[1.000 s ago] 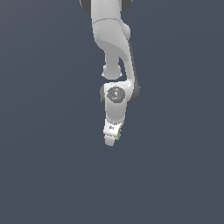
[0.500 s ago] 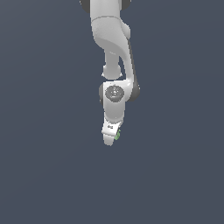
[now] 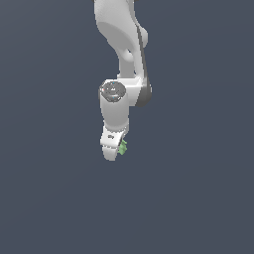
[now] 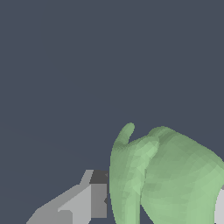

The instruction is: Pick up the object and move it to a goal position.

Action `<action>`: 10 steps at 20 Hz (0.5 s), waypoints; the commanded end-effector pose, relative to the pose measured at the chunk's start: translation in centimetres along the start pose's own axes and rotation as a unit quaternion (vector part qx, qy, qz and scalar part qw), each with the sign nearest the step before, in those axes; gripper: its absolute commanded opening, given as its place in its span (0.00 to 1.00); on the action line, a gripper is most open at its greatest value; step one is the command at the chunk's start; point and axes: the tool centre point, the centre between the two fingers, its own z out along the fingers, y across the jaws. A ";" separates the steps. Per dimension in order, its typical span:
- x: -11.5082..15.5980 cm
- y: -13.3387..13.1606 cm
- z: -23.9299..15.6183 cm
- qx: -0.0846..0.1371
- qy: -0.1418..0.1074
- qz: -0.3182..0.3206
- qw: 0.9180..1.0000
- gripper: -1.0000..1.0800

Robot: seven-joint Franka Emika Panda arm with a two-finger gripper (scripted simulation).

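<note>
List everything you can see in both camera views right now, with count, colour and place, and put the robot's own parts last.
Object: one, light green, lumpy with a small protrusion; sits at the gripper's tip on the exterior view's right side, and fills much of the wrist view between the fingers.
Background surface: one, plain dark grey-blue, fills both views behind everything.
Arm: one, white with dark grey joints, reaches down from the top of the exterior view.
Gripper: one, white, at the arm's lower end, closed on the object; one grey finger shows in the wrist view beside the object.
</note>
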 end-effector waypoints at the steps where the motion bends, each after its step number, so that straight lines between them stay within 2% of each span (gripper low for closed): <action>1: -1.6 0.8 -2.3 0.000 0.000 0.000 1.000 0.00; 10: -7.6 3.9 -11.1 0.000 0.001 0.000 1.000 0.00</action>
